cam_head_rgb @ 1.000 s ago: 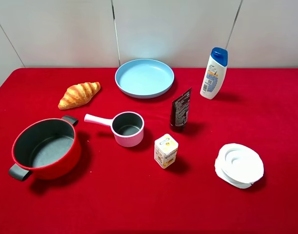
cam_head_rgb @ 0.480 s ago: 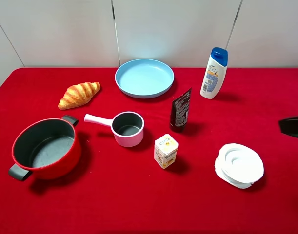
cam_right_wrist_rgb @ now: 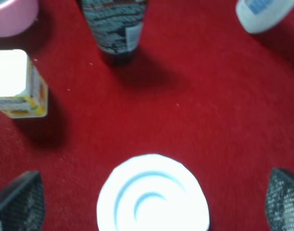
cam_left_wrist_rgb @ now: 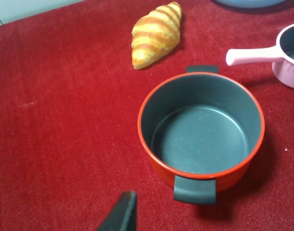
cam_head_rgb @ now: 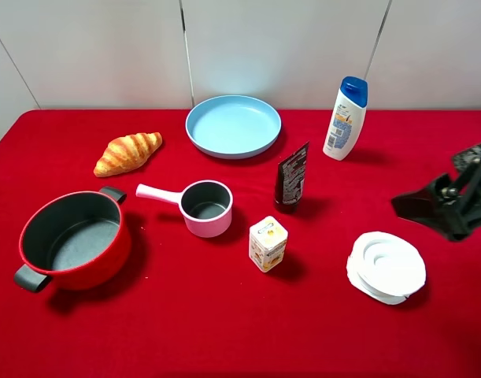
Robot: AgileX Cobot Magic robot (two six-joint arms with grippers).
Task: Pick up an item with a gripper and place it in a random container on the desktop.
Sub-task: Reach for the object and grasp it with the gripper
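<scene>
The white carton [cam_head_rgb: 268,242] with yellow-orange print stands upright on the red cloth desktop [cam_head_rgb: 185,323], near the middle; it also shows in the right wrist view [cam_right_wrist_rgb: 14,82]. The light blue plate [cam_head_rgb: 233,126] sits empty at the back centre. My right gripper [cam_head_rgb: 417,209] has come in from the right edge and hangs above the cloth, well right of the carton. It is open and empty, its fingers [cam_right_wrist_rgb: 19,202] spread wide. Of my left gripper only one dark fingertip [cam_left_wrist_rgb: 123,211] shows, above the cloth near the red pot.
A red pot [cam_head_rgb: 75,240] stands front left, a pink saucepan [cam_head_rgb: 205,207] beside it, and a croissant [cam_head_rgb: 128,152] behind. A black tube [cam_head_rgb: 291,177] stands behind the carton, a shampoo bottle [cam_head_rgb: 346,118] at the back right. A white round dish [cam_head_rgb: 386,266] lies below my right gripper.
My right gripper has moved in from the right edge toward the table's middle, from out of view to above the white round dish. Nothing on the table has moved.
</scene>
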